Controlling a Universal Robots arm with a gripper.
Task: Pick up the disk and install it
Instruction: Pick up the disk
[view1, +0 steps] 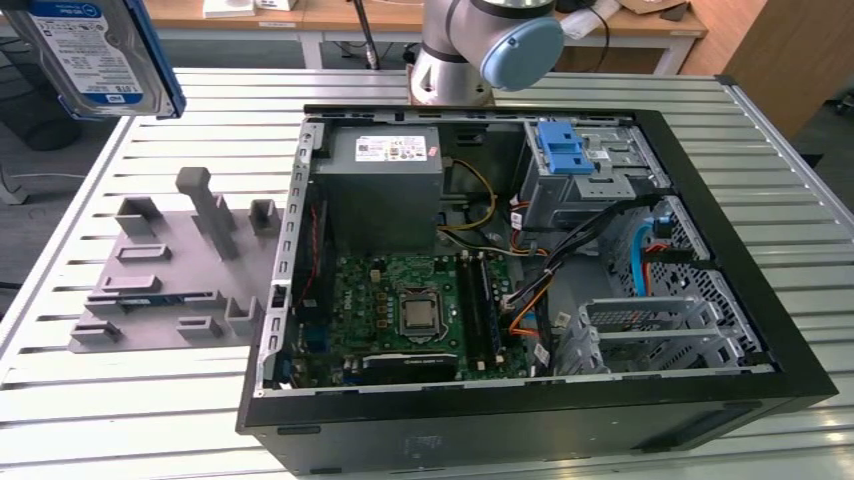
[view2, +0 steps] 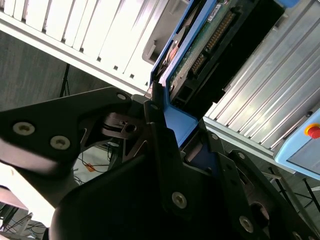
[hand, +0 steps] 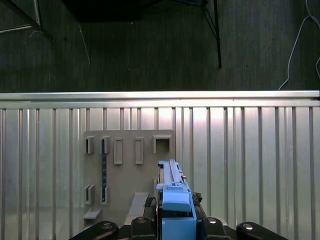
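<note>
In the exterior view, you see the disk (view1: 94, 55) high over the desk (view1: 774, 150), at the exterior view's left, well apart from the open computer case (view1: 534, 420). In the second wrist view, your tool (view2: 181, 131) is clamped on the disk's blue carrier. In the first wrist view, the disk hangs edge-on over the grey fixture plate (hand: 130, 170).

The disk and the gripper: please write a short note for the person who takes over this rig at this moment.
Gripper: shut on the disk, clamped at its blue carrier frame.
Disk: held in the air at the exterior view's upper left, above the slatted table and near the grey fixture plate.
Done: the pick-up.
Left: the install. The disk is not in the open computer case, which lies toward the exterior view's right.
</note>
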